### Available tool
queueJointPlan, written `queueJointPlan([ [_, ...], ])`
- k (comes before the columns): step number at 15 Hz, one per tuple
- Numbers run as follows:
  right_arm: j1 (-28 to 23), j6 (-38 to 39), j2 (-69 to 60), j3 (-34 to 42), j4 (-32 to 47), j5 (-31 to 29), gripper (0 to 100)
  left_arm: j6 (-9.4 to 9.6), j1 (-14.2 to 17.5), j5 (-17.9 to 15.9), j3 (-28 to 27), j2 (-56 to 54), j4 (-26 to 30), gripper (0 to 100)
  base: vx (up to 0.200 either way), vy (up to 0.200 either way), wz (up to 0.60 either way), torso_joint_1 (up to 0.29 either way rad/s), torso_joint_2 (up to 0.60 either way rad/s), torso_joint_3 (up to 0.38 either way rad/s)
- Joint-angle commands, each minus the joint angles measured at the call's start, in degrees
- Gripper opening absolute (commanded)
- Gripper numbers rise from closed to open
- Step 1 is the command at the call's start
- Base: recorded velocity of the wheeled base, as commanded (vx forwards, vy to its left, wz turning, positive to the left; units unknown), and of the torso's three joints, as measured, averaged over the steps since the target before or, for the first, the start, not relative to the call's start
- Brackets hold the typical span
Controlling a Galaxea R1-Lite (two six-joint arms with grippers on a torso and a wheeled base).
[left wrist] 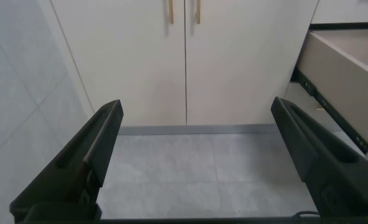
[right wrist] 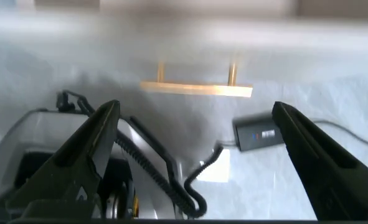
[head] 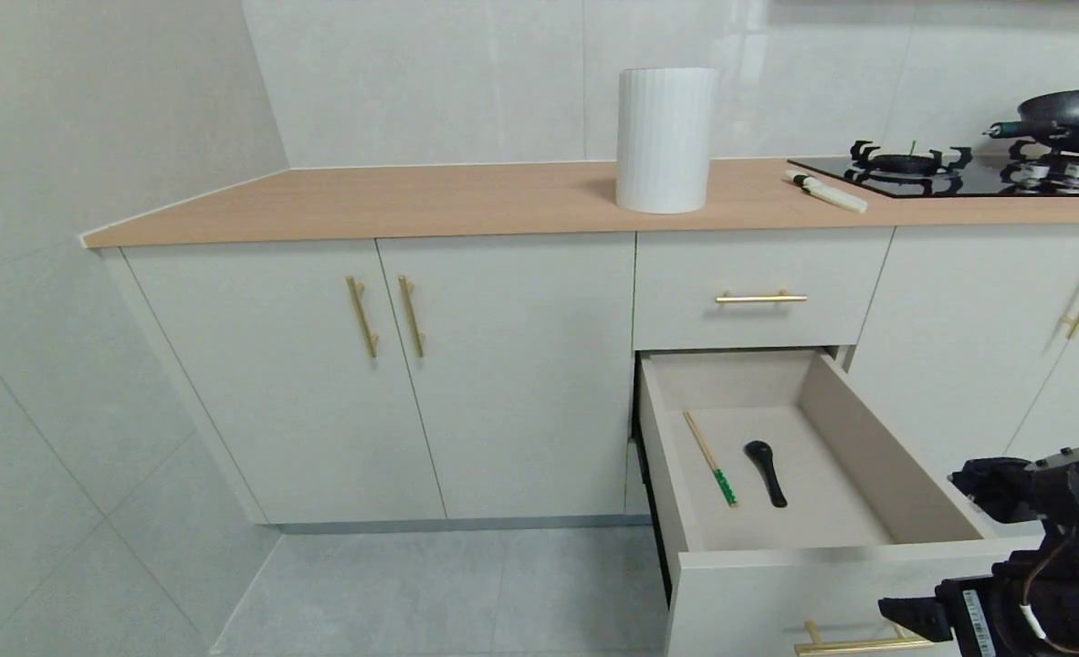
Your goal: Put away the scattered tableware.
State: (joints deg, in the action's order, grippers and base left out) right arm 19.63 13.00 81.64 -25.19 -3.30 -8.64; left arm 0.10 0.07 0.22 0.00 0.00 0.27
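Chopsticks (head: pixel 709 459) and spoon (head: pixel 766 474) are stowed in the open drawer (head: pixel 877 456). The right gripper (right wrist: pixel 195 107) is held open facing the drawer's handle (right wrist: pixel 196 89), likely for closing; the left gripper (left wrist: pixel 196 104) is open, empty.

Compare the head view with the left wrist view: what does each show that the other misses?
Head view adds: chopsticks and a black spoon lying in the open drawer, a white canister and a pale utensil on the counter, and the stove with a pan. Left wrist view adds: the left pincer, open and empty, above the floor. Shared: the double cabinet doors with gold handles, the drawer's side and the grey floor.
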Motion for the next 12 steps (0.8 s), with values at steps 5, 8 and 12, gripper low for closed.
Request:
queueJointPlan([
  [5,0.0,0.7,13.6,0.2,-7.5,-0.1,100,-0.01,0.0,0.0,0.0,0.0,0.0,100,0.0,0.0,0.0,0.0,0.0,0.0],
  [8,0.0,0.7,16.9,0.3,-12.3,-0.1,100,-0.01,0.0,0.0,0.0,0.0,0.0,100,0.0,0.0,0.0,0.0,0.0,0.0],
  [12,-0.1,0.3,19.3,-0.1,-18.1,-0.5,100,-0.01,0.0,0.0,0.0,0.0,0.0,100,0.0,0.0,0.0,0.0,0.0,0.0],
])
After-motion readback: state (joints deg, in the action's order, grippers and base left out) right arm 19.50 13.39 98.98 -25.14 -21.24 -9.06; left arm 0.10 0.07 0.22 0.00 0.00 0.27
